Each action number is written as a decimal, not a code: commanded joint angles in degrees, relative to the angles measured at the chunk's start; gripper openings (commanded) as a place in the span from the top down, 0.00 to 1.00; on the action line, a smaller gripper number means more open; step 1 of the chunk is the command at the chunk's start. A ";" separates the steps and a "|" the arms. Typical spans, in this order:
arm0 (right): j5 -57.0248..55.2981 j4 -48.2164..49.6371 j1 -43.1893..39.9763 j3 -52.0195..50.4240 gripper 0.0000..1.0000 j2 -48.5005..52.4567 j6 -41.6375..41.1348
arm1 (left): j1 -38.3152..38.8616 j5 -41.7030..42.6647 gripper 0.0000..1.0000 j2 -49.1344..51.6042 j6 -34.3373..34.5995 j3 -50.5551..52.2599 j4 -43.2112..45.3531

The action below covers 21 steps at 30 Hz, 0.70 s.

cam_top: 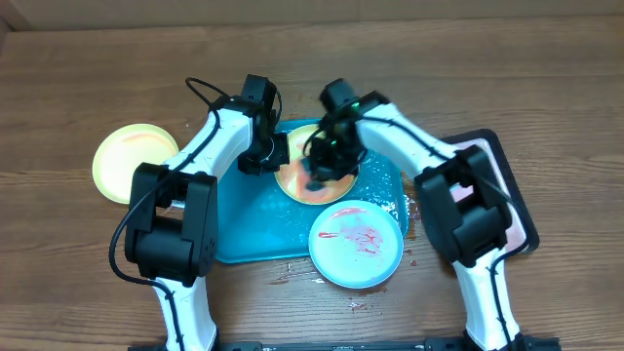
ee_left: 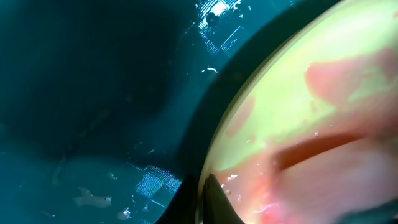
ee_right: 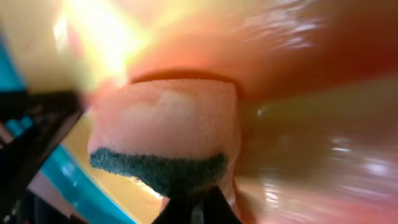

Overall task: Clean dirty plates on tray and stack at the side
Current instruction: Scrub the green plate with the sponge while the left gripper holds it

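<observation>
A yellow-green plate (cam_top: 297,182) smeared with orange sauce lies on the teal tray (cam_top: 255,229). My left gripper (cam_top: 276,156) is shut on this plate's left rim (ee_left: 208,168). My right gripper (cam_top: 320,174) is shut on a sponge (ee_right: 165,134) with a dark green scouring layer, pressed on the sauce-covered plate (ee_right: 311,124). A light blue plate (cam_top: 357,244) with red smears lies at the tray's front right corner. A second yellow-green plate (cam_top: 132,161), with no visible smears, lies on the table left of the tray.
A black-rimmed tray with pinkish inside (cam_top: 507,195) stands at the right, partly under my right arm. Sauce drops and water (cam_top: 385,195) spot the teal tray and the table near its front edge.
</observation>
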State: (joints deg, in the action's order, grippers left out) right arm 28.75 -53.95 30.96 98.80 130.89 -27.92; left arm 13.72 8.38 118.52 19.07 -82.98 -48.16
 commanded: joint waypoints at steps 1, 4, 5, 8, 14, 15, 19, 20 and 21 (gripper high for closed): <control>2.47 2.69 2.47 -1.38 0.96 3.63 -2.58 | -0.26 -0.83 0.96 -0.76 -0.20 0.83 -0.61; 2.27 5.53 1.77 -1.38 0.96 4.52 -5.22 | -0.26 -0.85 0.96 -0.76 -0.22 0.83 -1.05; 2.25 6.47 1.14 -1.38 0.96 4.63 -6.08 | -0.26 -0.85 0.96 -0.76 -0.22 0.83 -1.18; 1.29 9.11 -0.94 -1.38 0.96 4.66 -8.87 | -0.26 -0.85 0.96 -0.76 -0.22 0.83 -1.29; 1.33 14.99 -6.60 -1.38 0.96 4.66 -13.27 | -0.26 -0.85 0.96 -0.76 -0.20 0.83 -1.31; 1.07 15.37 -7.69 -1.38 0.96 4.66 -14.05 | -0.26 -0.85 0.96 -0.76 -0.20 0.83 -1.31; -0.31 14.19 -11.13 -1.38 0.96 4.66 -14.32 | -0.26 -0.96 0.96 -0.76 0.26 0.83 -1.33; -0.81 13.11 -12.02 -1.38 0.96 4.66 -14.05 | -0.26 -0.98 0.96 -0.76 0.33 0.83 -1.31; -0.81 11.93 -12.90 -1.38 0.96 4.66 -13.57 | -0.26 -1.01 0.96 -0.76 0.42 0.83 -1.31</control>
State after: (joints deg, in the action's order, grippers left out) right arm 35.16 -40.29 21.43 98.26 133.58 -40.91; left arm 13.72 8.36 118.50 19.09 -82.98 -48.45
